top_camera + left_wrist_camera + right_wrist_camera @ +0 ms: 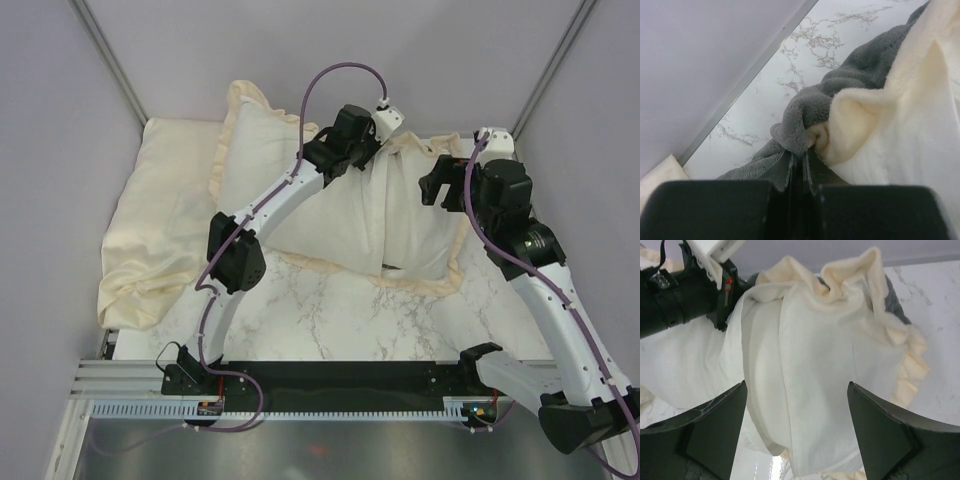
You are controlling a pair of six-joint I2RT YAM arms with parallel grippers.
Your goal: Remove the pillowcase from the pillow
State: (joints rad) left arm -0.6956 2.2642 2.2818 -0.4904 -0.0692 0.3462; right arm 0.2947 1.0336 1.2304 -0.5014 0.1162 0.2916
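White marble-veined tabletop point(330, 310) with grey veins, matte. Pale lilac-grey walls point(450, 50) on three sides, with slim metal corner posts point(104, 50) at back left and right. Aluminium rail point(120, 385) and black plate point(340, 372) along the near edge, dull grey sheet point(330, 455) below. Light soft, even.

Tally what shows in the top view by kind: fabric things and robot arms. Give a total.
pillowcase: 1
pale-yellow cloth: 1
robot arms: 2, the left arm and the right arm
Total: 4
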